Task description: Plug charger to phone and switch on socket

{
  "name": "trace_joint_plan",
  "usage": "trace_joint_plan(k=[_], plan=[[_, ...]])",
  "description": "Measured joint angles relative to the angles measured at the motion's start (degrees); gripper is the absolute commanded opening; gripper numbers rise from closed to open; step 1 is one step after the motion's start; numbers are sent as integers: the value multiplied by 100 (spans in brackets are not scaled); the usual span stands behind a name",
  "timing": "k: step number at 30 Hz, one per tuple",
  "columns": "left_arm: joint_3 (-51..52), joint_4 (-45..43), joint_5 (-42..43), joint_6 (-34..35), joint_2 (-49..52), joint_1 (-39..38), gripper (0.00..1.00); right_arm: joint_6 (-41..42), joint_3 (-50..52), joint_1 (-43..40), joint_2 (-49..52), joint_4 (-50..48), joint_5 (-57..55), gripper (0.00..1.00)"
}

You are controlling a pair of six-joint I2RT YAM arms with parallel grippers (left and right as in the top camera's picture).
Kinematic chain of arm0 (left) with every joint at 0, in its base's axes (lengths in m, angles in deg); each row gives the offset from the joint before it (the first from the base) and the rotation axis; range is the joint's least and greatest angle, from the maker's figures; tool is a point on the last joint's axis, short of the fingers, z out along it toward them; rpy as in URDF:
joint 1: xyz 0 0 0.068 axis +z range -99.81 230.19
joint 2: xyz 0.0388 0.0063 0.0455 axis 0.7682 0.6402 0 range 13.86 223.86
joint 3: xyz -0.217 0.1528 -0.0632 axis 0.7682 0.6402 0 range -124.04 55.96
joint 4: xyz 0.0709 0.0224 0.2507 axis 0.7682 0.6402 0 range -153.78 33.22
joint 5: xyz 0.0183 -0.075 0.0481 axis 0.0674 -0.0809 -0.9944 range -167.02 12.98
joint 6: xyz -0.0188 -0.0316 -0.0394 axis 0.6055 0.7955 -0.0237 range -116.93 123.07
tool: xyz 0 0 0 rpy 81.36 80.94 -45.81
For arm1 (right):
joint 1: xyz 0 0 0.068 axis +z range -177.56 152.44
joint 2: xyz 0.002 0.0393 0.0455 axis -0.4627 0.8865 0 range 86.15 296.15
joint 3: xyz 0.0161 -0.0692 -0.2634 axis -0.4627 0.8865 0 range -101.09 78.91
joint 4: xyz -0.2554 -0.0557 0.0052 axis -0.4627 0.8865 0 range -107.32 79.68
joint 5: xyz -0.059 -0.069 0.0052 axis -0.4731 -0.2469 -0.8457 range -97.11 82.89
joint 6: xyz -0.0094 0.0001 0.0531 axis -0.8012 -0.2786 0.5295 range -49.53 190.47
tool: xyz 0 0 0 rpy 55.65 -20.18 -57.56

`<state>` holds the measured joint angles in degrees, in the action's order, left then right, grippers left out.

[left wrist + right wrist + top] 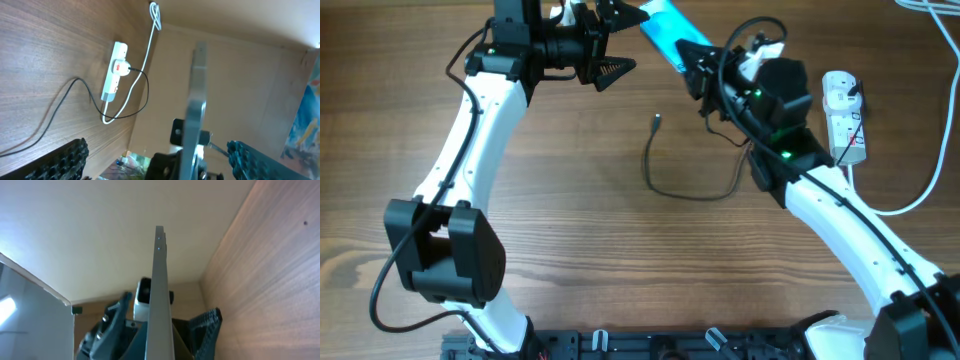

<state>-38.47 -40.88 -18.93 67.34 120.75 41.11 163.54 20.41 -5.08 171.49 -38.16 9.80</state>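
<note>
The phone (665, 32), with a glowing teal-blue screen, is held up off the table at the back. My right gripper (705, 62) is shut on its lower end; in the right wrist view the phone (159, 275) stands edge-on between the fingers (162, 325). My left gripper (617, 42) is open, its jaws just left of the phone's free end. In the left wrist view the phone (196, 100) shows edge-on between the spread fingers (157, 152), not touched. The charger (692, 195) lies curled on the table, its tip (657, 120) free. The socket (842, 115) lies at the right with a white plug in it.
A thick white cord (920, 195) runs from the socket off the right edge. In the left wrist view the socket (114, 70), its white cord (145, 55) and the black charger cable (50, 115) lie on the wooden table (570, 250). The table's back edge is close behind the phone.
</note>
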Motion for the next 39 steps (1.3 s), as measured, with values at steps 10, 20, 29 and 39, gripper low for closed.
trace_joint_plan(k=[10,20,29,39], plan=[[0,-2,-457,433,0,-76,56,131,0,271,85,-20,-11,4],[0,-4,-802,551,0,-267,41,229,0,326,221,-26,-31,4],[0,-7,-1029,680,0,-306,27,295,0,323,221,-50,-28,4],[-9,-153,-1010,682,0,-321,4,1126,0,315,221,-107,-85,13]])
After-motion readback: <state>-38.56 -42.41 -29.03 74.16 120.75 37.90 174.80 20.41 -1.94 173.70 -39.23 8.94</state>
